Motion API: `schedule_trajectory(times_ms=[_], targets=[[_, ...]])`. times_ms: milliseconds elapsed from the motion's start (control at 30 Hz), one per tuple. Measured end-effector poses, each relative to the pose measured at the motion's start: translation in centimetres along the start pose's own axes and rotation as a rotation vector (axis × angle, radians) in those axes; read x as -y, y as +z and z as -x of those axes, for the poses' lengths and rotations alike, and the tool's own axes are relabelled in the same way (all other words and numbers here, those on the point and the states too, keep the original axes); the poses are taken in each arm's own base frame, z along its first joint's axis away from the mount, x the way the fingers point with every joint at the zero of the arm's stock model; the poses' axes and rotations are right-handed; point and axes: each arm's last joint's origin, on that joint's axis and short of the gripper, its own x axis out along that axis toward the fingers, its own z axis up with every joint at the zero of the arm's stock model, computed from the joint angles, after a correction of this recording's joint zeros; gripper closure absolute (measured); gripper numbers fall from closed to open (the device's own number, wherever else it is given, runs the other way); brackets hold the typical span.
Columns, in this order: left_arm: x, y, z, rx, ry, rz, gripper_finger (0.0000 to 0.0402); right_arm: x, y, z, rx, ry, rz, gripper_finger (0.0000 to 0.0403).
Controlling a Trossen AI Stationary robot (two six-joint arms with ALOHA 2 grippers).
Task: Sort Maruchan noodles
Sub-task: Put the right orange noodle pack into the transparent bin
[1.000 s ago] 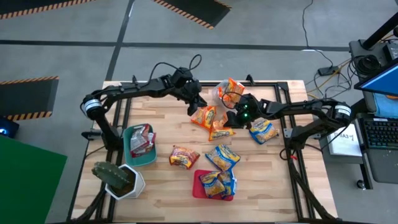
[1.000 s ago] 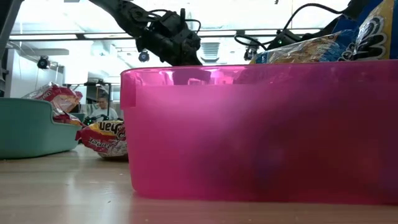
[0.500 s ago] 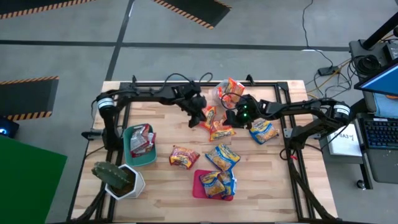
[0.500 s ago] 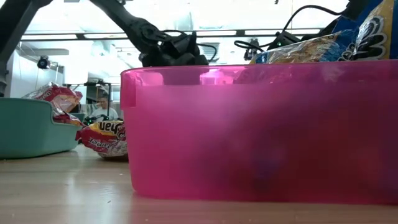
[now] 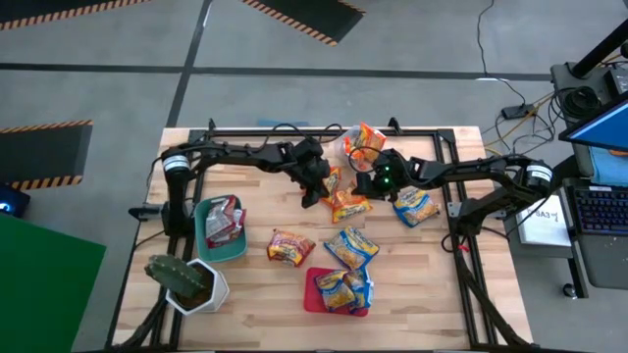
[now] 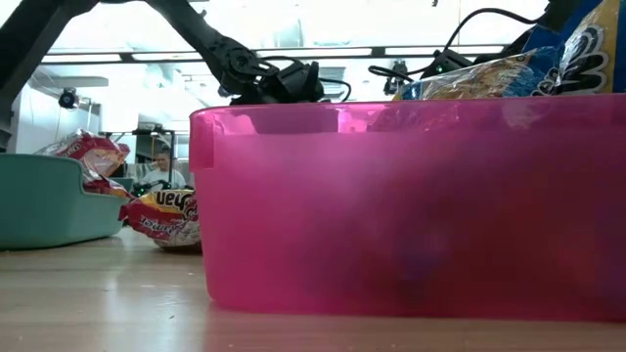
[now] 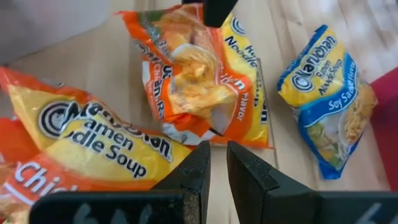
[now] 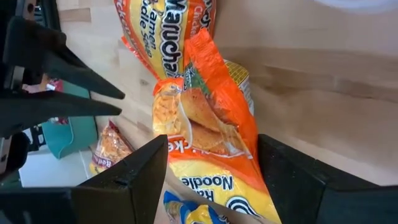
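Two orange Maruchan noodle packets (image 5: 345,204) lie together at the table's middle, and a third rests in a clear bin (image 5: 365,139) behind them. My left gripper (image 5: 312,194) hangs shut at their left side, its tips (image 7: 217,155) at the edge of the crumpled orange packet (image 7: 199,74). My right gripper (image 5: 367,184) stands open on their right. Its fingers (image 8: 155,155) flank that crumpled packet (image 8: 205,112) with no gap showing on either side. Blue packets (image 5: 414,206) and a silver-red one (image 5: 290,245) lie loose on the wood. My left gripper's shut fingertips come slanting down at the crumpled orange packet's near edge (image 7: 214,134). Whether they touch it I cannot tell.
A teal bin (image 5: 211,245) with silver-red packets stands at the near left. A red bin (image 5: 316,299) with blue packets is at the near middle and fills the low view (image 6: 411,205). A potted cactus (image 5: 182,279) stands at the near left corner.
My left gripper has come down and toward the table's near edge, onto the orange packets' left side, staying shut. The right arm has kept its place.
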Motion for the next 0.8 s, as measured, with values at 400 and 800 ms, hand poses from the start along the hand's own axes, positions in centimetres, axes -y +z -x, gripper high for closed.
schedule_trajectory(times_ms=[400, 800], targets=[[0.2, -0.9, -3.6, 0.005, -0.094, -0.022, 0.0365, 0.1, -0.4, -0.2, 0.105, -0.056, 0.024, 0.0171], [-1.3, -1.6, -3.9, -0.025, 0.034, 0.094, 0.0365, -0.6, -2.2, -0.8, 0.048, -0.032, -0.051, 0.0177]])
